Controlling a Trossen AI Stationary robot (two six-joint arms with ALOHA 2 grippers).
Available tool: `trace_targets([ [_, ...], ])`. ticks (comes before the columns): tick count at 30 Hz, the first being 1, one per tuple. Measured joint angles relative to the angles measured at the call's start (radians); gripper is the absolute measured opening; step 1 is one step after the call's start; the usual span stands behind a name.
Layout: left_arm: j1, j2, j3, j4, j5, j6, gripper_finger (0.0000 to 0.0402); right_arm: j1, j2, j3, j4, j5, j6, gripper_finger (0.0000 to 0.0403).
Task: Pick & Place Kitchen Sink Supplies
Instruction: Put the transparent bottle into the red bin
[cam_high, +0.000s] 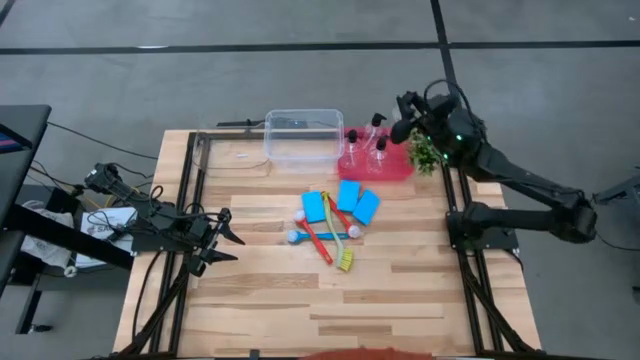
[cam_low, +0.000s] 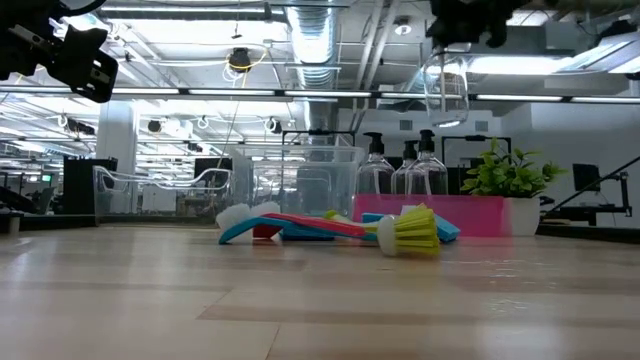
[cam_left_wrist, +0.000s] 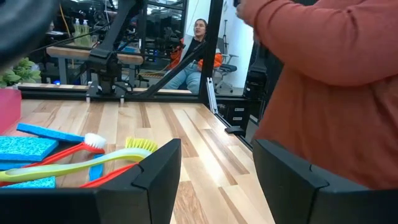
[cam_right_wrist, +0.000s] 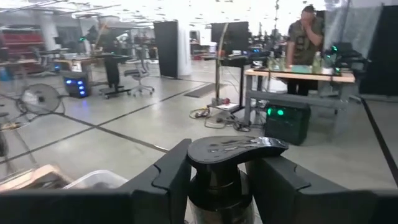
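My right gripper (cam_high: 403, 118) is raised above the red tray's right end, shut on a clear bottle (cam_low: 447, 85) with a black pump top. Three more pump bottles (cam_low: 408, 168) stand in the red tray (cam_high: 392, 168). Three blue sponges (cam_high: 347, 200) lie flat mid-table. The red, blue and yellow-green brushes (cam_high: 322, 238) lie crossed just in front of them. My left gripper (cam_high: 228, 237) is open near the table's left edge, pointing at the brushes (cam_left_wrist: 81, 163), well short of them. My right gripper pinches the bottle just under its black pump head (cam_right_wrist: 233, 149), one finger (cam_right_wrist: 168, 177) on each side. The fingers come in about level from the table's right. The bottle hangs upright below them, lifted clear above the tray.
A clear plastic tub (cam_high: 303, 135) stands left of the tray at the far edge. A small green plant (cam_high: 425, 152) sits at the tray's right end, under my right arm. A person in a red-orange sleeve (cam_left_wrist: 336, 81) stands close by the table's near side.
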Motion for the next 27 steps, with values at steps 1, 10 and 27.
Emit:
trace_targets([
  [1,0.000,0.000,0.000,0.000,0.000,0.000,0.0202,-0.026,0.017,0.000,0.012,-0.014,0.006,0.0135],
  [10,0.000,0.000,0.000,0.000,0.000,0.000,0.0202,-0.143,0.125,0.000,0.062,-0.040,0.051,0.0126],
  [27,0.000,0.000,0.000,0.000,0.000,0.000,0.0202,-0.185,0.173,-0.004,0.037,-0.038,0.103,0.0133],
])
